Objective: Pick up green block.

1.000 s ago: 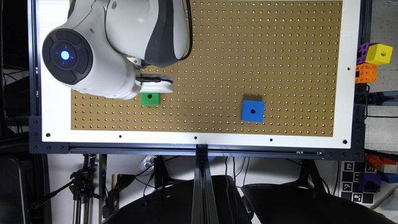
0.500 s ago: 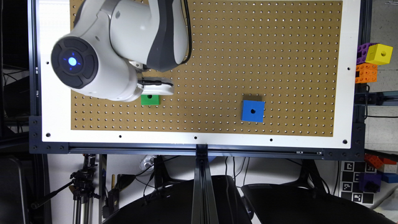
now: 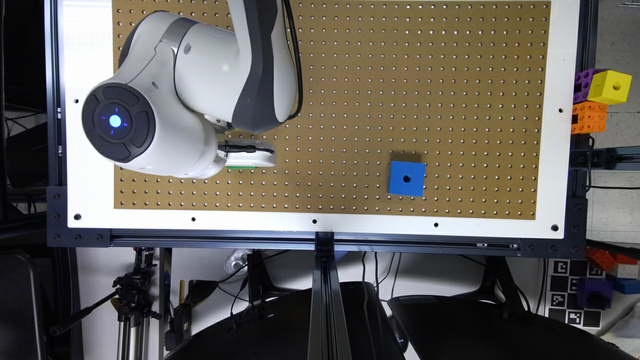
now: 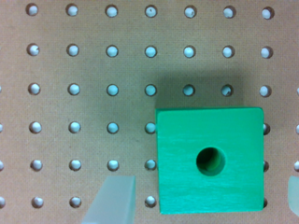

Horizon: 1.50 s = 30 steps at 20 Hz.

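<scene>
The green block (image 4: pixel 210 159), a bright green cube with a round dark hole in its top face, lies flat on the brown pegboard (image 4: pixel 93 70). In the wrist view it sits between the two pale fingertips (image 4: pixel 112 200) of my gripper (image 4: pixel 203 198), which is open and hovers over it with a clear gap on each side. In the exterior view the white gripper (image 3: pixel 250 159) covers the block, leaving just a thin green sliver (image 3: pixel 241 168) at its edge.
A larger blue cube (image 3: pixel 406 178) with a hole rests on the pegboard toward the exterior view's right. Off the board at the far right stand a yellow cube (image 3: pixel 609 86), a purple block (image 3: pixel 582 85) and an orange block (image 3: pixel 588 117). A white border (image 3: pixel 320 225) frames the board.
The arm has swung toward the board's near edge in the exterior view, and the gripper now covers the green block that earlier lay visible just beyond it.
</scene>
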Each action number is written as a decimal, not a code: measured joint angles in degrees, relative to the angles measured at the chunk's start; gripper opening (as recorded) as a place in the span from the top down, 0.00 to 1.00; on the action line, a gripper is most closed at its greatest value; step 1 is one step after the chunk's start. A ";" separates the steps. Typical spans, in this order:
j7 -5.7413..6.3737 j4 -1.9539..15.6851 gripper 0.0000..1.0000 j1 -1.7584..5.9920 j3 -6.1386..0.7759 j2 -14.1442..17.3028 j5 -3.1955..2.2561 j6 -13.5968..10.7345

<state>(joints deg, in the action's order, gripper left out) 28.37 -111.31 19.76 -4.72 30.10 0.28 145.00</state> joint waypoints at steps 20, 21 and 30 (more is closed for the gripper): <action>0.09 1.70 0.00 -0.55 -0.05 4.44 -0.04 1.67; 0.09 1.65 0.00 -0.55 -0.05 4.44 -0.04 1.67; 0.10 1.51 1.00 -0.52 -0.03 4.84 -0.12 1.83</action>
<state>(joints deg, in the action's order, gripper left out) 28.47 -109.81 19.24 -4.75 34.94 0.16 146.83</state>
